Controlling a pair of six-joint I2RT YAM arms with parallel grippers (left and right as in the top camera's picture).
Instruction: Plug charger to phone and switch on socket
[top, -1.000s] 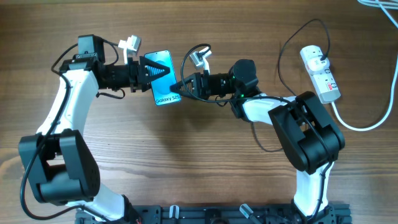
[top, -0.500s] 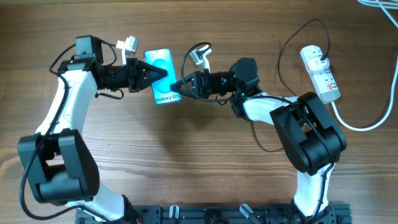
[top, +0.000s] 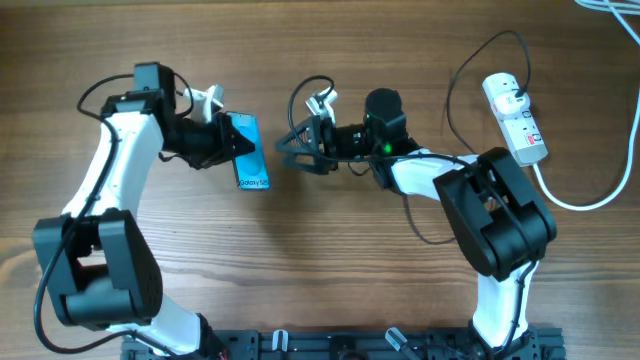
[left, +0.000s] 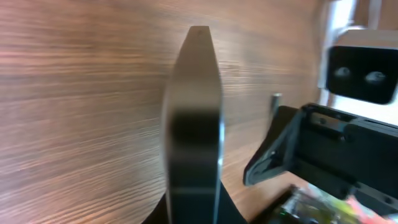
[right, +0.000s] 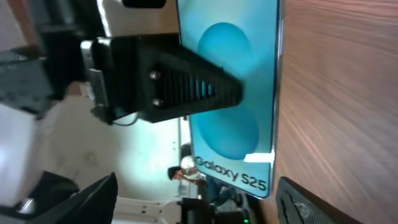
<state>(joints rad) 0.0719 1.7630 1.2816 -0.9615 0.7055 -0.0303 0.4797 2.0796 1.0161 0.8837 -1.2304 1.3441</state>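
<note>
"Over the middle of the table (top: 330, 270), what is the left gripper (top: 232, 148) doing?"

"Clamping the phone (top: 250, 165), tipping it on its side, its length running far-to-near."

"And the right gripper (top: 290, 153)?"

"Standing spread, gripping nothing, just right of it, facing the screen. The charger (top: 450, 95) is trailing from the socket (top: 516, 122) in the far right corner; its tip I cannot find."

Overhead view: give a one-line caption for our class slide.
Left gripper holds the phone tilted; open right gripper faces it.
</note>
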